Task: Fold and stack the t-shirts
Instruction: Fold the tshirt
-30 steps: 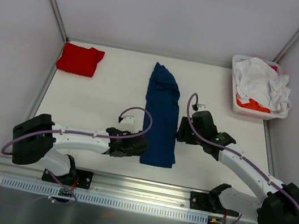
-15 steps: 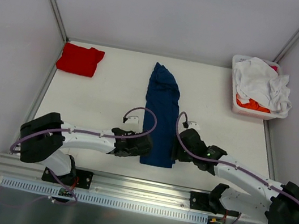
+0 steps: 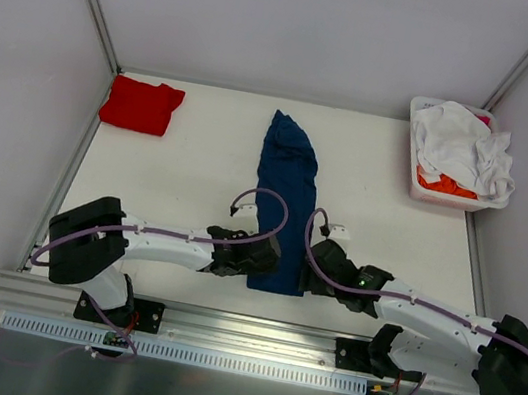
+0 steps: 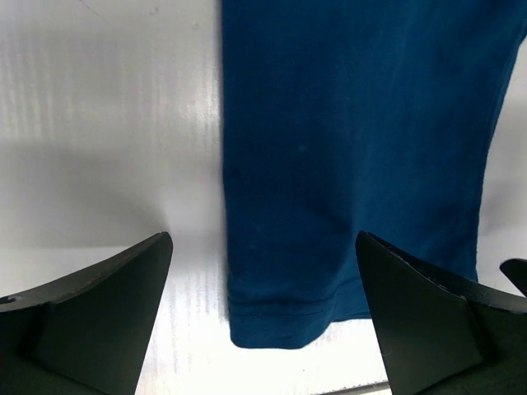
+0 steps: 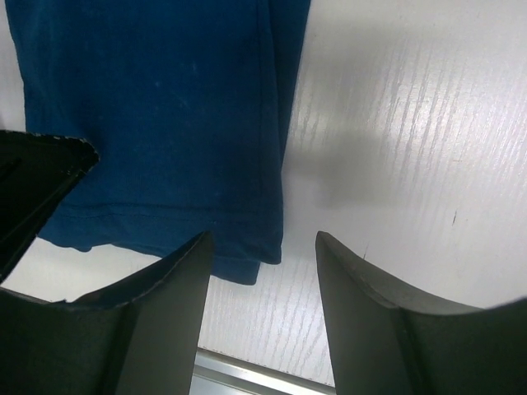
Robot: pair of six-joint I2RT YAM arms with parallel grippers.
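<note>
A navy t-shirt [image 3: 286, 186], folded into a long narrow strip, lies down the middle of the table with its hem at the near end. My left gripper [image 3: 250, 256] stands open at the near left corner of that hem. In the left wrist view the hem [image 4: 284, 317] lies flat between the spread fingers [image 4: 107, 296] of my left gripper [image 4: 263, 240]. My right gripper [image 3: 315, 266] is open at the near right corner; in its view the shirt's corner [image 5: 247, 255] sits just inside the left finger of my right gripper [image 5: 263, 236]. A folded red t-shirt [image 3: 142, 104] rests at the far left.
A white bin [image 3: 413, 172] at the far right holds crumpled white [image 3: 460, 144] and orange [image 3: 446, 184] t-shirts. A metal rail [image 3: 251, 332] runs along the table's near edge, just in front of the navy hem. White walls enclose the table on three sides.
My right gripper has moved toward the near edge, down to the shirt's near right corner. My left gripper has shifted right to the near left corner. The shirt has not moved.
</note>
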